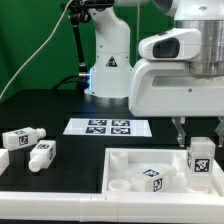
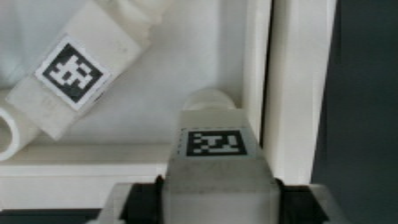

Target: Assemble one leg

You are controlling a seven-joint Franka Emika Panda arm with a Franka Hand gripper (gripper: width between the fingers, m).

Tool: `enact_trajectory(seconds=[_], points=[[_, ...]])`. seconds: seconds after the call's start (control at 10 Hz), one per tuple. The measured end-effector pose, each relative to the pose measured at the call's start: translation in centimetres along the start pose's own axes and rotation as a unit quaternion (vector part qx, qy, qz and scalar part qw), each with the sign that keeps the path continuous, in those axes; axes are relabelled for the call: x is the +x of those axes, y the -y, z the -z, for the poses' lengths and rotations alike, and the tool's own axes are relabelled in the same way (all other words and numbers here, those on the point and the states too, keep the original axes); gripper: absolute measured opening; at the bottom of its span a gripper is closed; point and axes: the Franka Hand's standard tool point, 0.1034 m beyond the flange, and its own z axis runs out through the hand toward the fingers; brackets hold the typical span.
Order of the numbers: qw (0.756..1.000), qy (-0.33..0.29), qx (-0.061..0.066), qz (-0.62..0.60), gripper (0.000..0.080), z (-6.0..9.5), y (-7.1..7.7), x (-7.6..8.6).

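My gripper (image 1: 199,141) is shut on a white leg (image 1: 200,158) with a square tag and holds it upright over the right end of the large white tray-like piece (image 1: 122,158). In the wrist view the held leg (image 2: 222,150) sits between the dark fingers (image 2: 175,195), just inside the tray's wall (image 2: 285,80). A second leg (image 1: 150,180) lies inside the tray; it also shows in the wrist view (image 2: 89,70), next to a round socket (image 2: 9,130). Two more legs (image 1: 22,137) (image 1: 42,153) lie on the black table at the exterior view's left.
The marker board (image 1: 107,127) lies flat in front of the arm's base (image 1: 108,70). A white rail (image 1: 40,200) runs along the table's front edge. A green backdrop stands behind.
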Motion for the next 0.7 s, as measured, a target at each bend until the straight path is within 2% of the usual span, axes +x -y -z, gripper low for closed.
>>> enact_trajectory(seconds=[0.2,0.5,0.6,0.7], points=[[0.995,-0.004,0.008,-0.095,0.0281,-0.07,-0.05,0.03],[0.963,-0.005,0.031,-0.269,0.0281,-0.14,-0.24,0.0],[0.937,0.0,0.036,-0.348,0.0281,-0.19,-0.03,-0.13],[0.906,0.005,0.035,-0.421,0.0281,-0.23,0.48,-0.32]])
